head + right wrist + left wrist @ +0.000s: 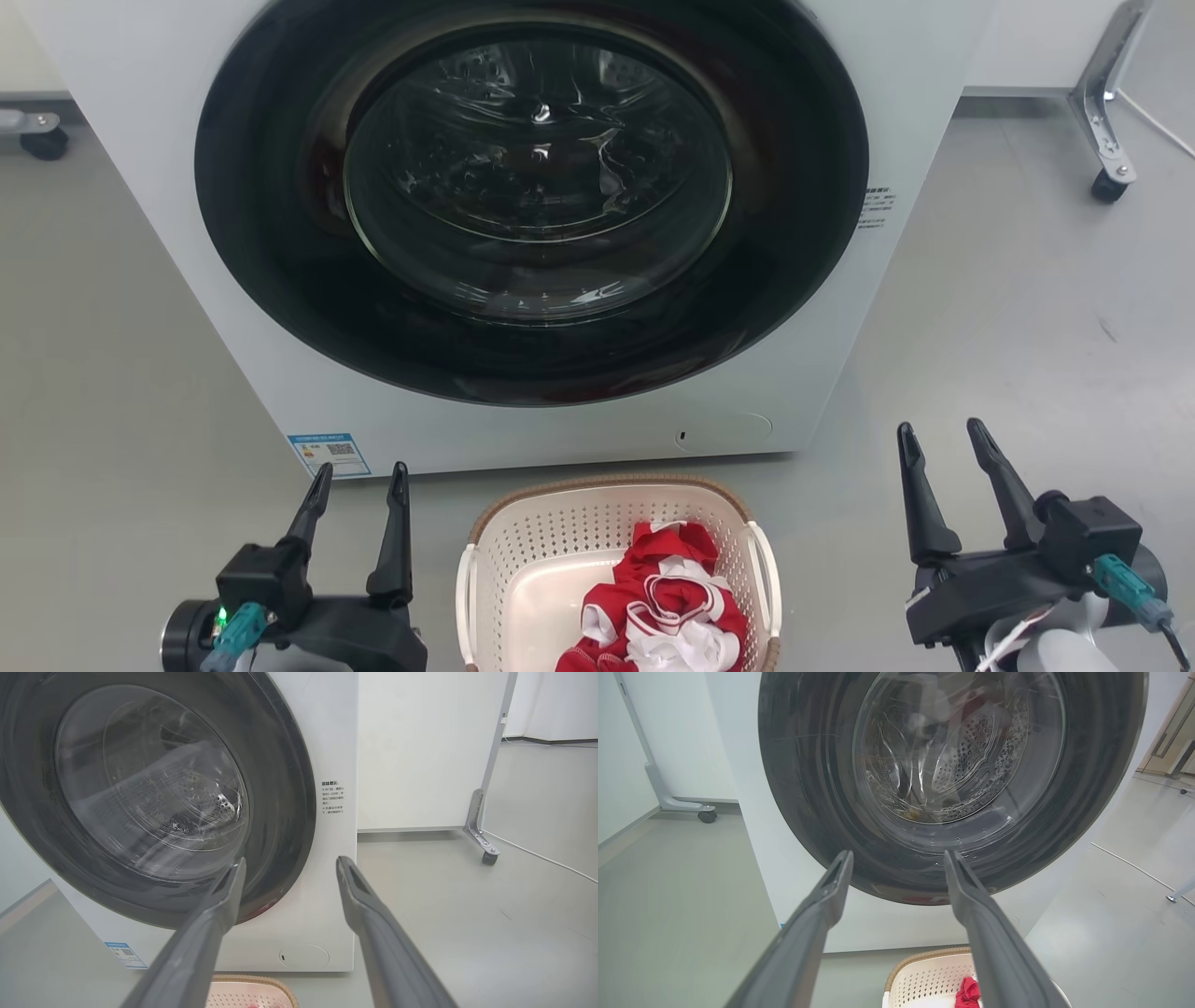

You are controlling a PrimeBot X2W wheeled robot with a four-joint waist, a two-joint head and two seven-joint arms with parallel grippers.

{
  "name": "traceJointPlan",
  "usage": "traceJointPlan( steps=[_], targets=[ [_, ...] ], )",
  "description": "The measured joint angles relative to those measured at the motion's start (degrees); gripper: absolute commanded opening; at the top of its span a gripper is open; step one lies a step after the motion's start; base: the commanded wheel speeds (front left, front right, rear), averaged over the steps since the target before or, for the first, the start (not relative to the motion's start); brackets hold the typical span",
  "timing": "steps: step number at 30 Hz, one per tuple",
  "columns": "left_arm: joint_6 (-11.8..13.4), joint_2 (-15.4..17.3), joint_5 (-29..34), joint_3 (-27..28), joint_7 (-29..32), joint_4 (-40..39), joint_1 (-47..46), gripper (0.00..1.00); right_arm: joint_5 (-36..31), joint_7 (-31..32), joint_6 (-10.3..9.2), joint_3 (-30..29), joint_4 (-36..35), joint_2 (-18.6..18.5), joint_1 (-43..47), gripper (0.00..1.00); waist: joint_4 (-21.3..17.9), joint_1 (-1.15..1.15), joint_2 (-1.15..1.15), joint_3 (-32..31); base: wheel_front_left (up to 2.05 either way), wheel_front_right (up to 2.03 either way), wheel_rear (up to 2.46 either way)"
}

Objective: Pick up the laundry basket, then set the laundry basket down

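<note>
2 dark fingers on the left gripper (361, 471) stand spread wide with nothing between them, and the right gripper (940, 431) shows the same wide, empty gap. Both hang above the grey floor (1027, 327), fingers aimed toward the white washing machine (140, 205). The laundry basket (551, 551) sits upright on the floor between the 2 grippers, just in front of the machine's base and below its round glass door (537, 168). Neither gripper touches the basket; the left one is near its left side, the right one farther off. Inside the basket lies a bundle of red and white clothes (667, 597), toward its right half. In the left wrist view the basket's brown rim shows low between that gripper's fingers, and in the right wrist view it peeks in at the bottom edge
</note>
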Motion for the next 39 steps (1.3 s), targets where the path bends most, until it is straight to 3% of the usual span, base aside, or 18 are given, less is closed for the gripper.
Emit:
traceJointPlan(
  steps=[16,39],
  targets=[
    [1.0,0.0,0.8,1.5,0.0,-7.2,8.6,1.00,-1.2,-0.1,-0.98,-2.3,-4.0,0.2,7.3,1.00,-0.6,0.00,0.00,-2.6,0.00,0.00,0.00],
    [1.5,-0.1,3.7,2.0,3.2,-11.3,11.0,1.00,-2.7,-0.1,-0.99,-2.6,-5.4,0.7,8.8,1.00,-0.7,0.00,0.00,-3.1,0.00,0.00,0.00]
  ],
)
